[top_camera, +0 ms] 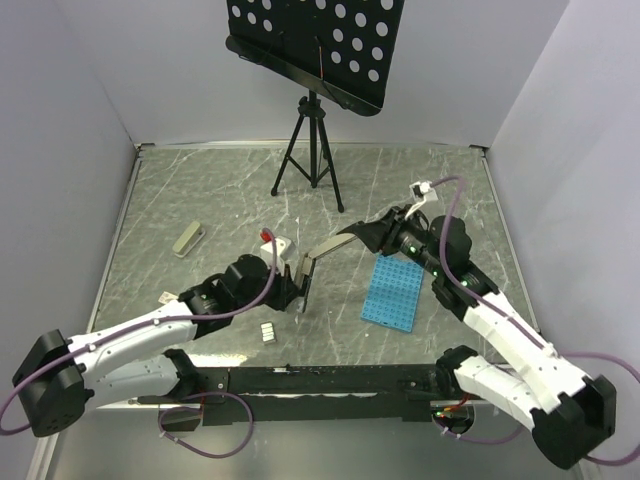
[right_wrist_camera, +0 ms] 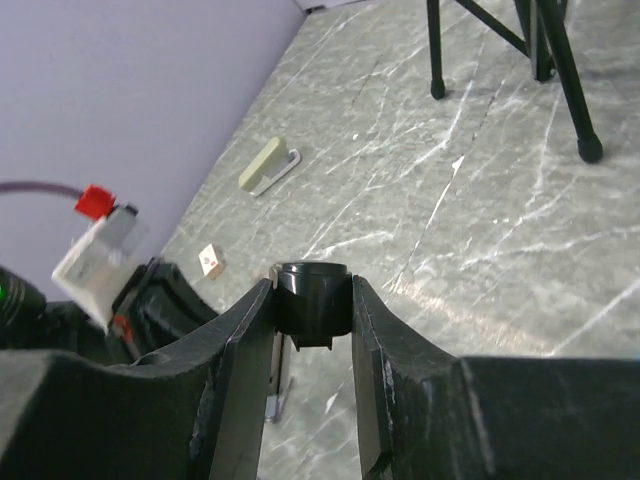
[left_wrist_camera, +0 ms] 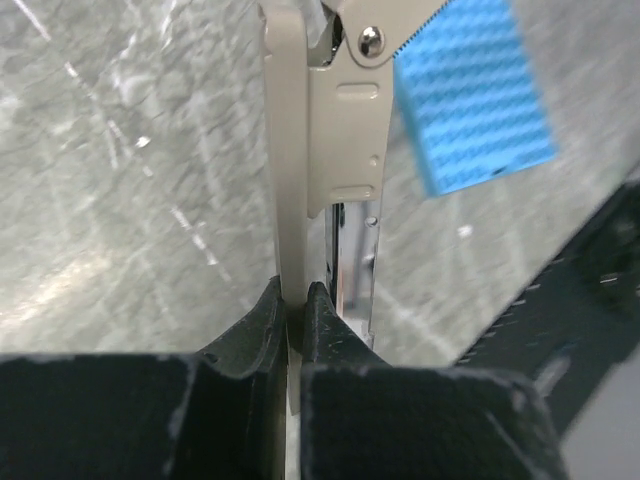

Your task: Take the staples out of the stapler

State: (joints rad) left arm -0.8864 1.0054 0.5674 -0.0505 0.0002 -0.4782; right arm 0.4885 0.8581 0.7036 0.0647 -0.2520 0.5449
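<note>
1. Left gripper (left_wrist_camera: 296,302): the black fingers (left_wrist_camera: 255,330) fill the bottom of the left wrist view. The jaws are pressed together on the cream arm of the stapler (left_wrist_camera: 290,150). This arm runs straight out from between the jaws to the hinge rivet at the far end. A bright metal rail lies just right of the cream arm, beside the right finger. Whether the rail contains anything cannot be determined.

2. Tray (left_wrist_camera: 470,100): blue, perforated. It lies on the table (left_wrist_camera: 120,200) beyond the left jaws and to their right, clear of the stapler.

3. Right gripper (right_wrist_camera: 312,290): the jaws stand partly apart with the black end of the stapler's other arm between them. Each finger lies against one side of that end. In the top view this arm angles up from the hinge toward the right jaws, so the stapler is spread open between the two grippers.

4. Staples (top_camera: 268,332): one small block of pale pieces lies on the table just behind the left jaws, on the arm-base side. It touches neither gripper.

5. Beyond the right jaws:
- Left: a cream object (right_wrist_camera: 268,165) lies flat on the table, well apart from the jaws.
- Nearer, also left: a small block (right_wrist_camera: 210,260).
- Far right: the tripod (right_wrist_camera: 436,50).
</note>
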